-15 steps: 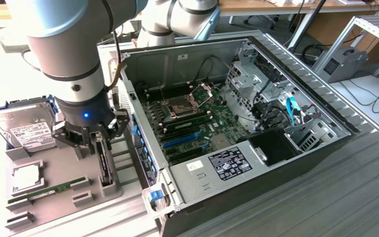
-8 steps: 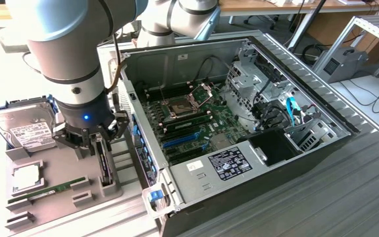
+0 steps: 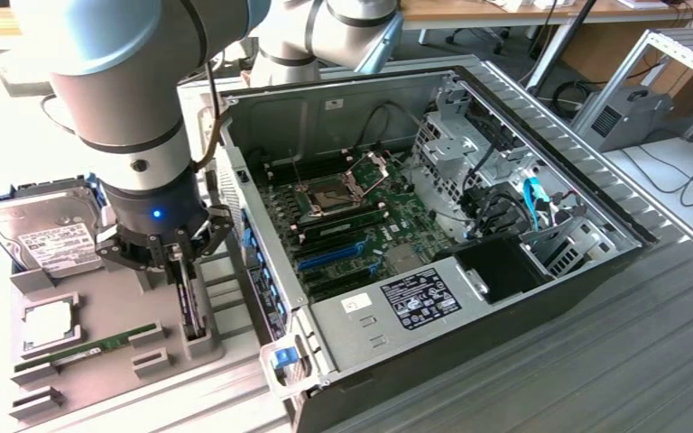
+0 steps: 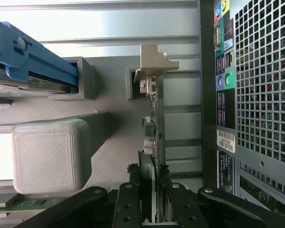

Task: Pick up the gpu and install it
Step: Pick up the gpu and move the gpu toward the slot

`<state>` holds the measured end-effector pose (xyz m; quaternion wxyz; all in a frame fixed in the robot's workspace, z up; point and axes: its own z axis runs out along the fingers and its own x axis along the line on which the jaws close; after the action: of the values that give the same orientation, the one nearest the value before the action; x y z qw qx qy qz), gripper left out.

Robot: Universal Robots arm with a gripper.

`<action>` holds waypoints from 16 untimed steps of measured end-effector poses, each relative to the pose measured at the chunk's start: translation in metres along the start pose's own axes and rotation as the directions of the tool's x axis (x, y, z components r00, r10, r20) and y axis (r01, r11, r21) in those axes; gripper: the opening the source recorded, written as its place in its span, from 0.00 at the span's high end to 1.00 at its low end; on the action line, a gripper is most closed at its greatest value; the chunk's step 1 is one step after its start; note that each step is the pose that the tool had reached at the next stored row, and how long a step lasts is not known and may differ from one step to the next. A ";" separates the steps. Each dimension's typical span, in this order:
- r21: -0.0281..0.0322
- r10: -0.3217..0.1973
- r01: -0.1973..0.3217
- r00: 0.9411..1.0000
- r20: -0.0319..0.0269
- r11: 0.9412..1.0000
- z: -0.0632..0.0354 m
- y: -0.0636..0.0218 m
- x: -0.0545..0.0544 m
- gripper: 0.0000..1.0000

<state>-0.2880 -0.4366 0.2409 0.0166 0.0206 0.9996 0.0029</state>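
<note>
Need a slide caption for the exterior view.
Gripper set over the gpu, which stands on edge in a grey holder tray beside the open computer case.

gpu (image 4: pixel 153 142) edge-on, fan face hidden; one end buried in gripper (image 4: pixel 151 173); hard drive (image 3: pixel 40 239) partly behind arm (image 3: pixel 118 108).
</note>
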 end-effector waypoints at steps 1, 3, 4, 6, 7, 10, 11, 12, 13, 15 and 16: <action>0.000 0.000 0.000 1.000 0.000 1.000 0.0000 0.0000 0.000 0.74; 0.000 0.000 0.000 1.000 0.000 1.000 0.0001 0.0000 0.000 0.74; 0.000 0.000 0.000 1.000 0.000 1.000 0.0000 0.0000 0.000 0.74; 0.000 0.000 0.000 1.000 0.000 1.000 0.0000 0.0000 0.000 0.74; 0.000 0.000 0.000 1.000 0.000 1.000 0.0001 0.0000 0.000 0.74; 0.000 0.000 0.000 1.000 0.000 1.000 0.0000 0.0000 0.000 0.74; 0.000 0.000 0.000 1.000 0.000 1.000 0.0001 0.0000 0.000 0.74; 0.000 0.000 0.000 1.000 0.000 1.000 0.0000 0.0000 0.000 0.74; 0.000 0.000 0.000 1.000 0.000 1.000 0.0000 0.0000 0.000 0.74; 0.000 0.000 0.000 1.000 0.000 1.000 0.0000 0.0000 0.000 0.74; 0.000 0.000 0.000 1.000 0.000 1.000 0.0000 0.0000 0.000 0.74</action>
<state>-0.2879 -0.4365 0.2408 0.0167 0.0206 0.9996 0.0030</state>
